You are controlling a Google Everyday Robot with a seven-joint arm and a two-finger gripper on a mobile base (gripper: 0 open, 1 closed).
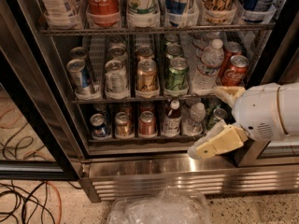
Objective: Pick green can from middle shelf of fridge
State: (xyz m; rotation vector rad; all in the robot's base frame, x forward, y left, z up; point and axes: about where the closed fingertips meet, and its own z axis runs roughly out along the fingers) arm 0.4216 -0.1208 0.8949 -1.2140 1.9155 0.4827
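The green can (177,75) stands upright at the front of its lane on the middle shelf (93,100) of the fridge (154,171), with more green cans behind it. My gripper (206,122) is to the right of and below the can, in front of the lower shelf at the fridge's right side. Its two cream fingers are spread apart, one finger (227,94) at shelf level and the other (216,144) near the steel base. It holds nothing and is apart from the can.
A gold-tan can (146,75) is just left of the green can and a water bottle (207,67) just right. Red Coca-Cola cans (235,69) stand at far right. Cans fill the top rack. A clear plastic bag (159,208) and cables (23,195) lie on the floor.
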